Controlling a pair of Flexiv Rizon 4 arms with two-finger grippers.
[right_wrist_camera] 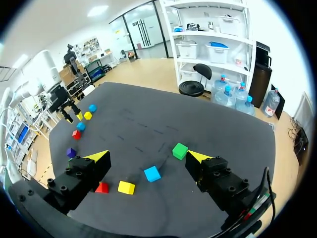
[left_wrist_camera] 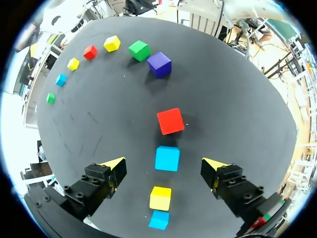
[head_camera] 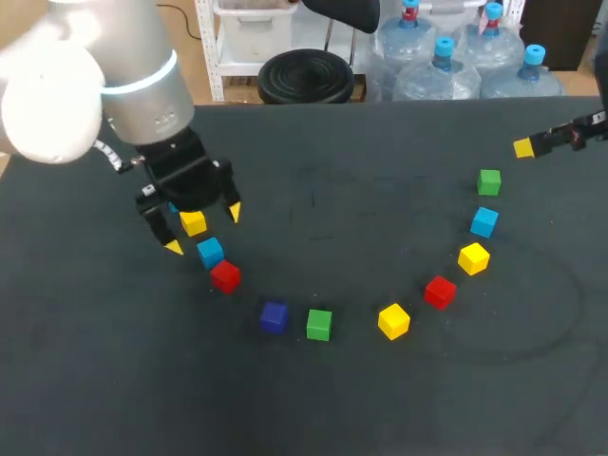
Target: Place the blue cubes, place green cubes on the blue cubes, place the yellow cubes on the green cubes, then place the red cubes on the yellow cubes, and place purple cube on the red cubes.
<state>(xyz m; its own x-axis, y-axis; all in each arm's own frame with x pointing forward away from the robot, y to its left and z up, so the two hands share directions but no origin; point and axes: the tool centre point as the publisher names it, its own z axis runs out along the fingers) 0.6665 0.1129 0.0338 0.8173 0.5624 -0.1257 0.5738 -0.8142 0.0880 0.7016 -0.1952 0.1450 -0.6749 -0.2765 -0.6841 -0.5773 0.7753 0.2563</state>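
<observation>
Blue cube (left_wrist_camera: pixel 167 158), judged the likely first pick, lies on the table (head_camera: pixel 114 380) in line with the gap of the left gripper (left_wrist_camera: pixel 164 166), whose fingers stand wide apart and hold nothing. Risk: a yellow cube (left_wrist_camera: pixel 160 198) and a red cube (left_wrist_camera: pixel 171 121) sit near it in the same row, so a descent slightly off could nudge or trap a neighbour. As a cube it has no long axis; its faces lie nearly square to the fingers. Far right, the right gripper (right_wrist_camera: pixel 147 156) hangs spread and empty.
</observation>
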